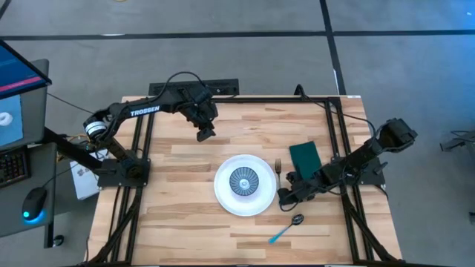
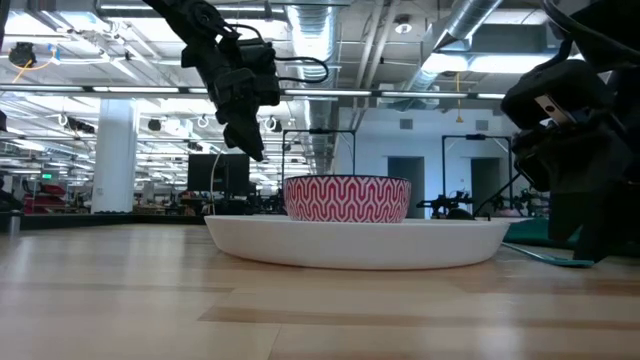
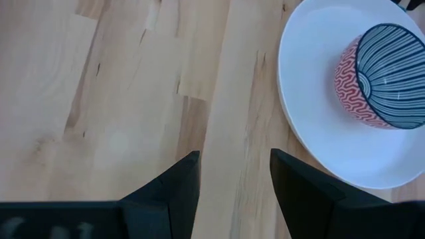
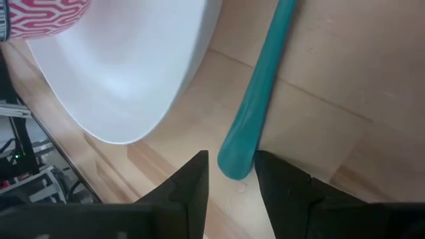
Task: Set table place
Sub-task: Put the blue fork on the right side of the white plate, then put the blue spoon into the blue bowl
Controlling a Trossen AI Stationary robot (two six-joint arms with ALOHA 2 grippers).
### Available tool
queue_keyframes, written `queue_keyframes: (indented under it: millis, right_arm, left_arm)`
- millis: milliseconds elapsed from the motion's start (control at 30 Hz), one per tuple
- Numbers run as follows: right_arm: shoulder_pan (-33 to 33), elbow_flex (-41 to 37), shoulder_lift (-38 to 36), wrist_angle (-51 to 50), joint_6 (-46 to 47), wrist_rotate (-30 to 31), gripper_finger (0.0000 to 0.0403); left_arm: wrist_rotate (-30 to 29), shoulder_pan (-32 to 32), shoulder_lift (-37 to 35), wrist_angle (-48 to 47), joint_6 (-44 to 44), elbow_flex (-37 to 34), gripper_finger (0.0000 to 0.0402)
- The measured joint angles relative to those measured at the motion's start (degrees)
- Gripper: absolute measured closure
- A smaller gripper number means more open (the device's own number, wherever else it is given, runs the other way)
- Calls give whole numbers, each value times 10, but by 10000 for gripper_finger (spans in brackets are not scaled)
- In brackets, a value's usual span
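A white round plate (image 1: pixel 223 194) lies mid-table with a small bowl (image 1: pixel 243 180) in it, red-patterned outside and blue-striped inside. A turquoise-handled fork (image 1: pixel 279 169) lies on the table just right of the plate. My right gripper (image 1: pixel 285 197) is low at the fork's handle end, open, with a finger on either side of it (image 4: pixel 232 162). A turquoise-handled spoon (image 1: pixel 286 228) lies nearer the front edge. A dark green cloth (image 1: pixel 305 157) lies flat right of the fork. My left gripper (image 1: pixel 205 134) hangs open and empty above the far-left table. My right gripper's fingers (image 4: pixel 194 178) stand on either side of the free end of the fork's handle (image 4: pixel 247 136), coming slanting down along the handle. The fork lies flat on the table. I cannot tell whether the fingers touch it.
Black frame rails (image 1: pixel 338 126) run along the table's left, right and far edges. Bare wood (image 3: pixel 119 99) lies under my left gripper and left of the plate. The plate and bowl show close in the low view (image 2: pixel 360 240).
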Motion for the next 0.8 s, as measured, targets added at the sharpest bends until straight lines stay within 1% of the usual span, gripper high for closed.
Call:
queue_keyframes:
  millis: [100,233,300,367,433,500,567,667,800]
  right_arm:
    - [0,0,-3,-1,6,-2,249]
    - [-1,-3,-32,-23,-3,2,249]
    - [-1,-2,-61,-47,-3,4,249]
    - [1,-2,-88,-93,4,3,249]
    - [8,-3,-117,-129,11,-12,249]
    - [23,-2,-145,-141,20,-48,249]
    - [48,-2,-166,-144,41,-67,249]
    - [88,-1,-183,-163,87,-74,249]
    - [138,-1,-183,-211,155,-84,249]
  left_arm:
    - [-6,-1,0,0,0,0,231]
    - [-6,-1,0,-1,0,0,231]
    - [-6,-1,0,-2,0,0,231]
    - [-6,-1,0,-4,0,0,231]
    - [-6,-1,0,-6,0,0,231]
    - [-6,-1,0,-17,0,0,231]
    - [-6,-1,0,-23,0,0,231]
    - [-7,-1,0,-27,0,0,231]
    - [-6,-1,0,-20,0,0,231]
